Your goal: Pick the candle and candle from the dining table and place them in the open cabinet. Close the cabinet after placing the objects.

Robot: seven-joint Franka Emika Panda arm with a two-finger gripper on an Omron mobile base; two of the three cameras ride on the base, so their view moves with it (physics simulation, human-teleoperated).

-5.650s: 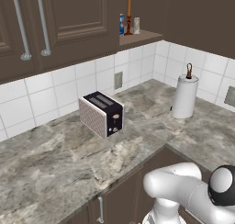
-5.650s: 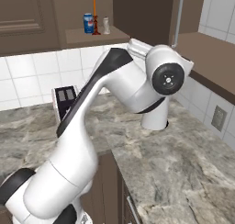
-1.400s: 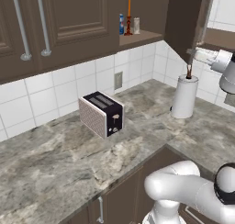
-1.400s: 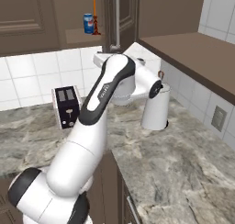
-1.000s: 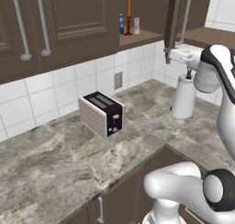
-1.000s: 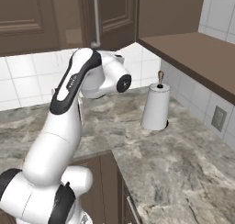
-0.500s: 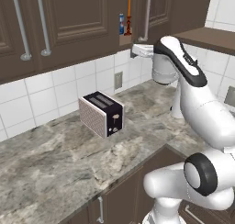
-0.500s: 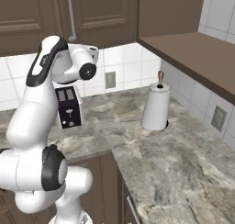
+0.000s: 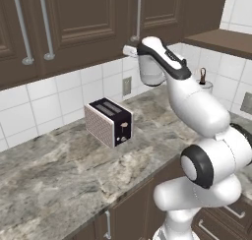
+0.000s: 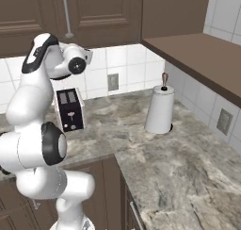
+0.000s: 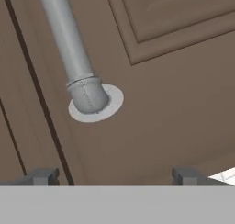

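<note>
While the arm reaches up from the base toward the upper cupboards, its claw (image 11: 114,176) stands wide open right before the cabinet (image 9: 162,13), holding nothing; the two dark finger tips (image 11: 42,176) sit far apart at the bottom of the hand view, with the brown recessed-panel door filling the space between them. Just above the tips in that view, a silver bar handle (image 11: 73,58) ends in a round foot plate fixed to the door. From the left base view the same handle (image 9: 138,15) hangs vertically on the closed door, its lower end just above the white wrist. Both doors of that cabinet look shut, and the candles cannot be seen, so I cannot tell where they lie.

On the grey marbled counter (image 9: 59,180) a toaster (image 9: 107,122) with a pale speckled body and black end stands near the tiled wall; its end panel carries small light marks too tiny to read. A paper towel roll (image 10: 159,110) on a stand with a brown knob sits farther along, well apart from the toaster. Grey outlet plates are set into the white tile wall. No brand name or readable lettering appears on any surface
</note>
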